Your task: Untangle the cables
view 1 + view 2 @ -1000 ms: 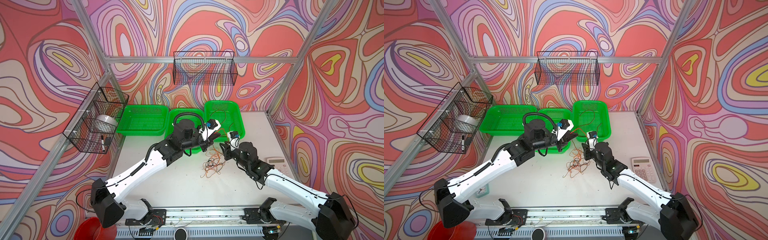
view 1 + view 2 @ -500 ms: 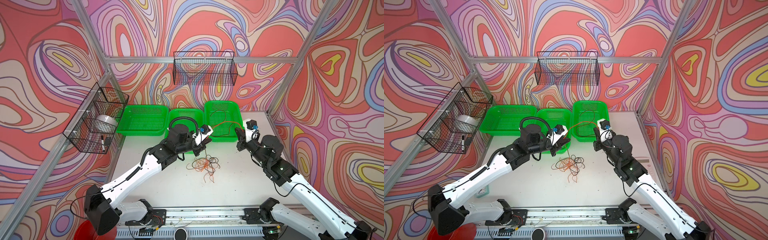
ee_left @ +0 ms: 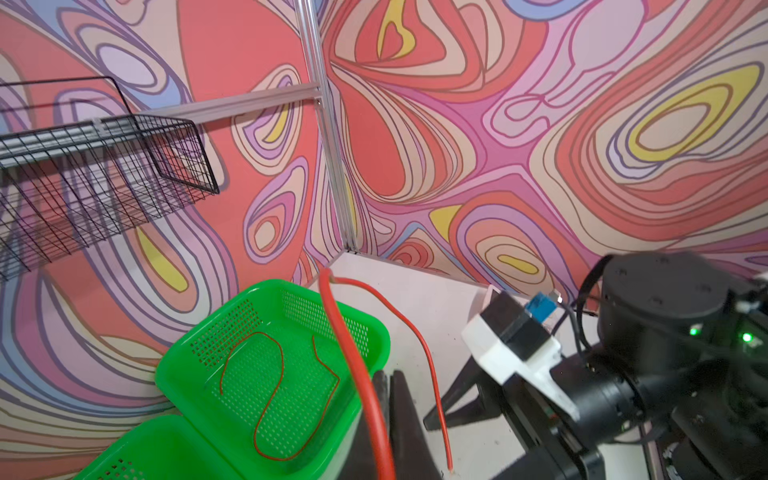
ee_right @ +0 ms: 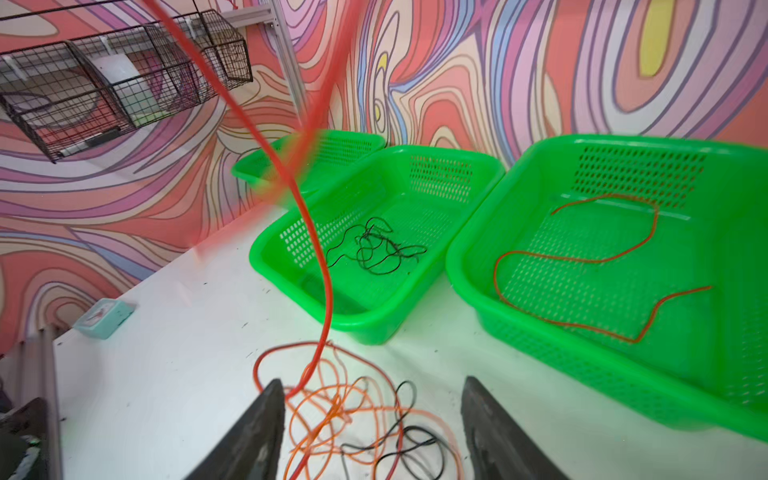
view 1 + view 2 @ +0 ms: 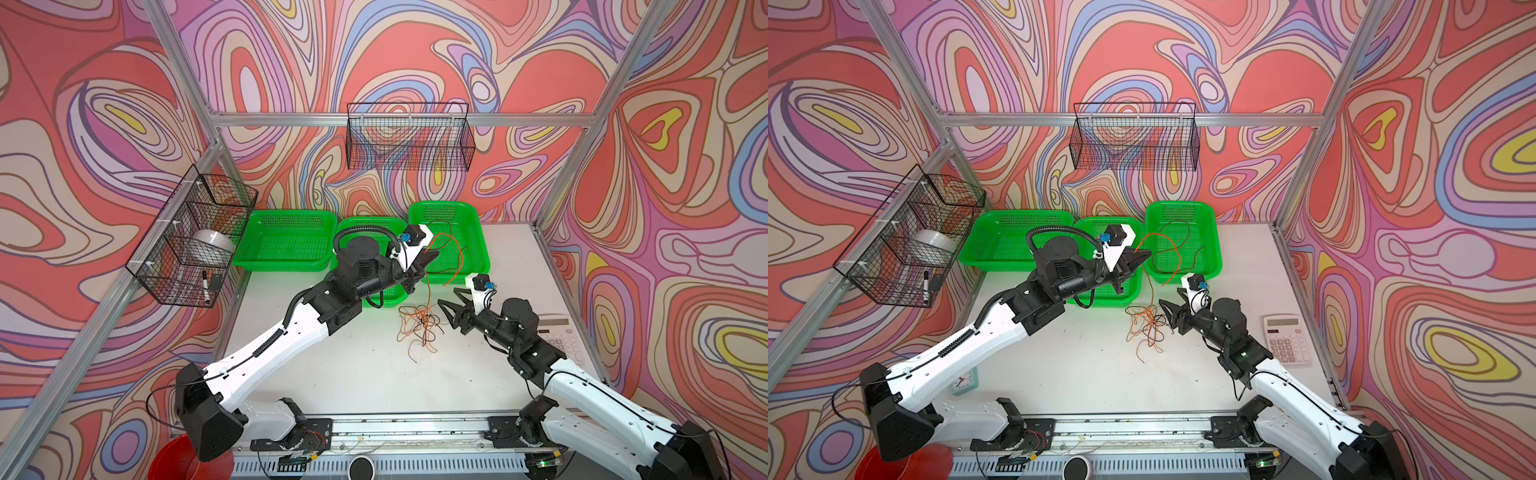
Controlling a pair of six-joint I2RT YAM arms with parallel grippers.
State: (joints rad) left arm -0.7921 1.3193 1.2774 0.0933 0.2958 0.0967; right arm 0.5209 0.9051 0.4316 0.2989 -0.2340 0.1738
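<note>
A loose tangle of cables (image 5: pixel 419 326) (image 5: pixel 1146 328), orange, black and red, lies on the white table in front of the green baskets. My left gripper (image 5: pixel 430 257) (image 3: pixel 390 376) hovers above it by the right green basket (image 5: pixel 444 206), shut on a red cable (image 3: pixel 340 328). One end of that cable arcs over the basket and hangs free; the other runs down into the tangle. My right gripper (image 5: pixel 447 296) (image 4: pixel 374 382) is low beside the tangle's right edge, open, with nothing between its fingers.
The right basket (image 4: pixel 478 232) holds a separate red cable (image 4: pixel 582 259); the middle basket (image 4: pixel 266 253) holds a black cable (image 4: pixel 374 249). The left basket (image 5: pixel 286 241) sits beside them. A calculator (image 5: pixel 1287 338) lies at the right edge and a teal clock (image 5: pixel 965 380) at the front left.
The right gripper pulled the red cable taut up to the right, then let go, opened and dropped back beside the tangle. The left gripper, still shut, rose toward the baskets.
</note>
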